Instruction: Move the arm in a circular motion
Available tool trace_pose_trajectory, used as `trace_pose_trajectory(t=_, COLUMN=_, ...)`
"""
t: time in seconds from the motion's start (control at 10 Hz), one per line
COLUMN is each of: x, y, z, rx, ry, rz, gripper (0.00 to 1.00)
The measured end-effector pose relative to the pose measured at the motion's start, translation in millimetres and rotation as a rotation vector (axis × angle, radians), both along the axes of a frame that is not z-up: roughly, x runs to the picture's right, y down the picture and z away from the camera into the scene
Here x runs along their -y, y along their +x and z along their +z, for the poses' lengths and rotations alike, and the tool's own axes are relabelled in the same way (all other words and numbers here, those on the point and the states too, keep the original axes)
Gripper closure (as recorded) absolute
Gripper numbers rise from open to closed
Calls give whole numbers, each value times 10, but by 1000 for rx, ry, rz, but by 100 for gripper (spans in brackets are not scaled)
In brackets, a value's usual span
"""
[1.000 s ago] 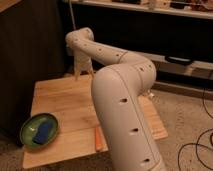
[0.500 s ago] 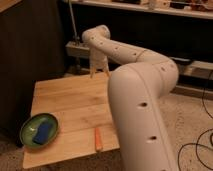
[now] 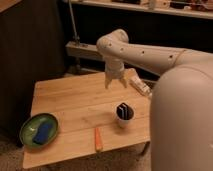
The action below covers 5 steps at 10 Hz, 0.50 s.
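Observation:
My cream-white arm (image 3: 150,55) of thick tubular segments with small dark holes reaches from the lower right across to the back of the wooden table (image 3: 65,100). Its big near segment (image 3: 182,125) fills the right side of the view. The small pronged gripper (image 3: 115,81) hangs downward from the rounded wrist joint, well above the table's far right part. It holds nothing that I can see.
On the table are a green plate (image 3: 27,135) with a blue object (image 3: 43,132), an orange carrot (image 3: 98,139), a white cup (image 3: 124,114) holding dark items, and a white object (image 3: 140,87) at the right edge. Dark cabinets and a metal shelf rail (image 3: 80,50) stand behind.
The arm has swung to the right and farther out over the table. The gripper moved from the back left of the table toward the back right. The cup has come into view.

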<state>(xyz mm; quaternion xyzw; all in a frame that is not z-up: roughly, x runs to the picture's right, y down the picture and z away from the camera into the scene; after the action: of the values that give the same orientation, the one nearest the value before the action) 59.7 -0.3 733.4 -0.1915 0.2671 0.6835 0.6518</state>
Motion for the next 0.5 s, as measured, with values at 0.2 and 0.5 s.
trace_pose_trajectory(t=0.2, x=-421, y=-50, z=-347, rx=-10, ry=-31, rz=35, gripper=35)
trace_pose_trajectory(t=0.5, x=-941, y=-402, z=-692, rx=84, ry=-56, rz=59, gripper=35)
